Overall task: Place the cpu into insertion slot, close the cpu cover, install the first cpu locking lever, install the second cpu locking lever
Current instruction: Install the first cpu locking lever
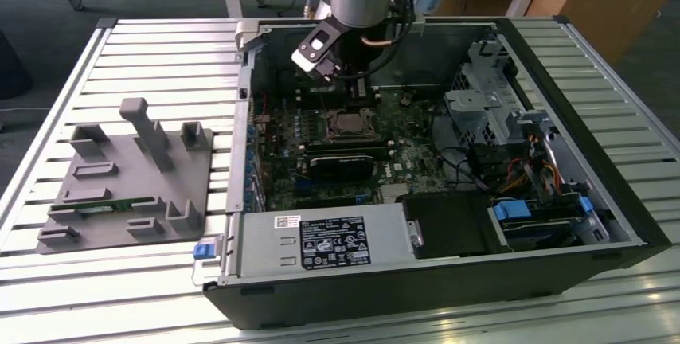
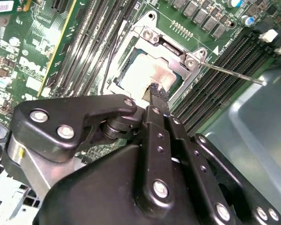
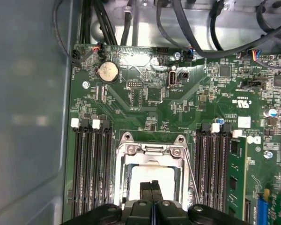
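Cpu (image 2: 139, 74) lies in the insertion slot (image 1: 345, 124) on the green board, and its pale metal top shows through the square window of the cpu cover (image 2: 178, 57). The silver frame of the cover lies flat around the cpu in both wrist views.

The pincer (image 2: 155, 90) stands directly over the slot with its two black fingers pressed together, side by side, with nothing between them. The tips are at the edge of the chip's top; they seem to touch it, but I cannot be sure of contact.

A thin silver locking lever (image 2: 229, 72) runs out from one corner of the cover. Its free end is raised and sits over the long black memory slots (image 3: 91, 164) beside the socket. A round coin battery (image 3: 107, 71) sits further along the board, well apart from the slot.

In the exterior view the open computer case (image 1: 595, 161) lies on the slatted table (image 1: 64, 81), and the arm reaches down into it. A grey holder block (image 1: 127, 185) stands on the table toward the exterior view's left.
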